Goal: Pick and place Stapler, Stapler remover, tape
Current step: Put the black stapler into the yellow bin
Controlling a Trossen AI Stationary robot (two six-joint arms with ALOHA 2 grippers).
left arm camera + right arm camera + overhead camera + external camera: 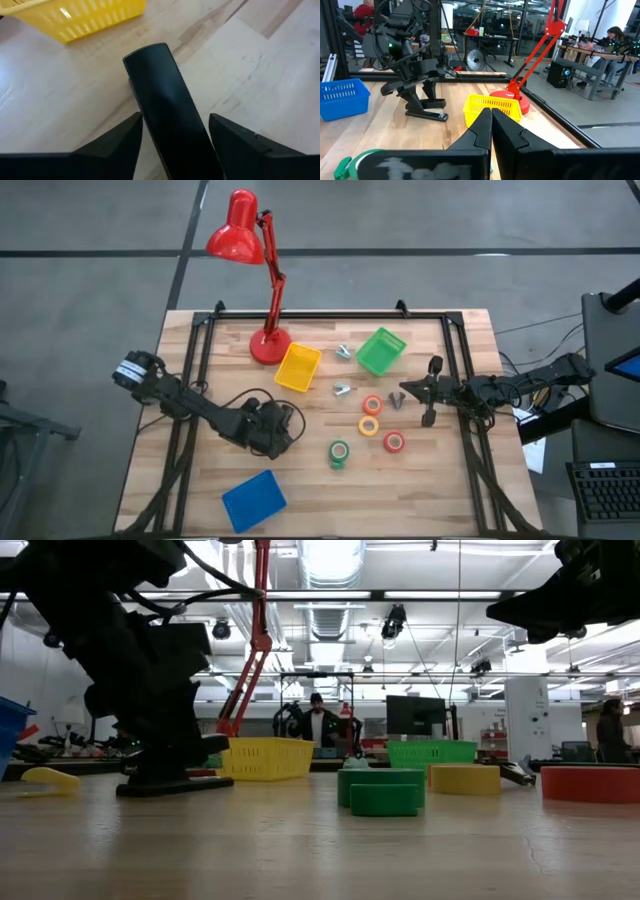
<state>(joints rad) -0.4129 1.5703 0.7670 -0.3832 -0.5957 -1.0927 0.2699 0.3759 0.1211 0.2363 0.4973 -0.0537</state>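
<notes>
The black stapler (160, 85) lies flat on the wooden table, in front of the yellow basket (75, 20). My left gripper (175, 119) is open and low over it, one finger on each side of the bar, with pale wood showing in both gaps. From the right wrist view, the stapler (427, 115) sits under those fingers. Orange (372, 405), yellow (369, 425), red (394, 442) and green (339, 452) tape rolls lie flat at mid-table. Silvery staple removers (341, 389) lie near them. My right gripper (403, 394) is shut and empty, hovering right of the orange roll.
A green basket (381, 350) sits at the far side and a blue basket (253, 500) at the near edge. A red desk lamp (268, 345) stands on the far left part. A black frame rims the table. People are in the room behind.
</notes>
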